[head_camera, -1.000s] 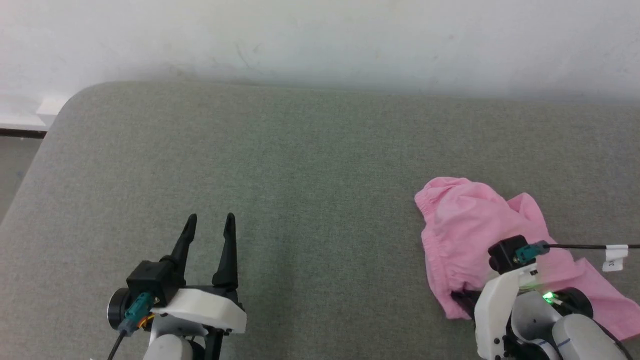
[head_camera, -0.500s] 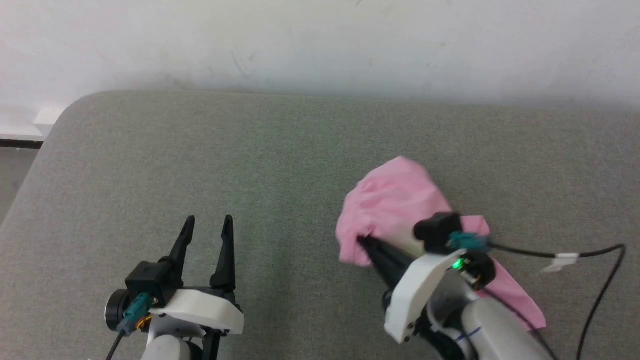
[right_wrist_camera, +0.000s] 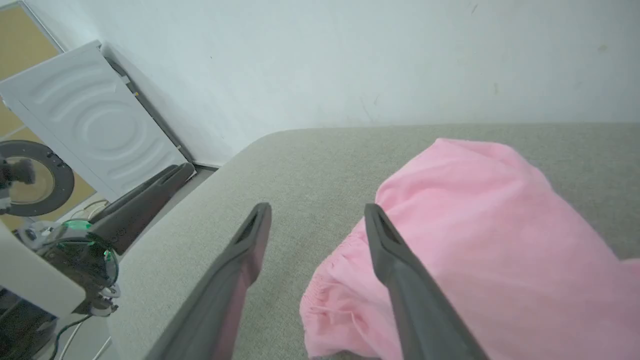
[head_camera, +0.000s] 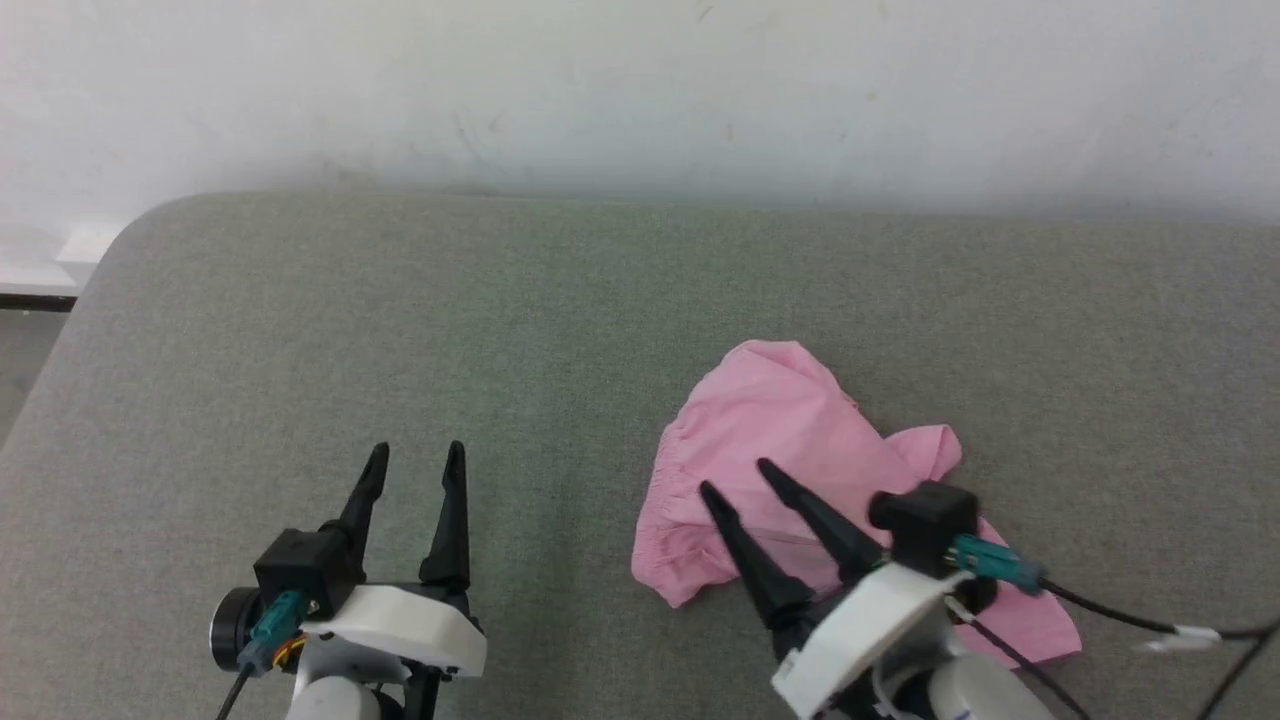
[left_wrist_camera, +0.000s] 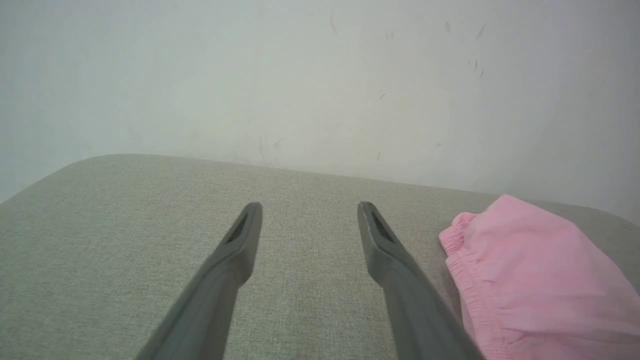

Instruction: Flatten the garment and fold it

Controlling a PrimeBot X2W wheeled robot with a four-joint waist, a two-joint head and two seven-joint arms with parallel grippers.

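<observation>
Grey cushion (head_camera: 400,330), white wall (head_camera: 640,90); garment (head_camera: 790,430) rumpled.

surface: grey-green woven cushion (head_camera: 560,330), rounded corner far-left of left gripper (head_camera: 418,449) | lying on it: crumpled pink garment (head_camera: 790,440), beneath and just ahead of right gripper (head_camera: 735,476) | gathered waistband edge faces left gripper

The garment (head_camera: 790,440) is thin, soft pink cloth, matt, and puckered along its gathered waistband. The padded surface (head_camera: 400,320) under it is covered in coarse grey woven fabric. The wall (head_camera: 640,90) behind looks like matt white paint, faintly scuffed. The left gripper (head_camera: 416,455) and right gripper (head_camera: 735,475) are matt dark plastic, mounted on smooth white plastic.
</observation>
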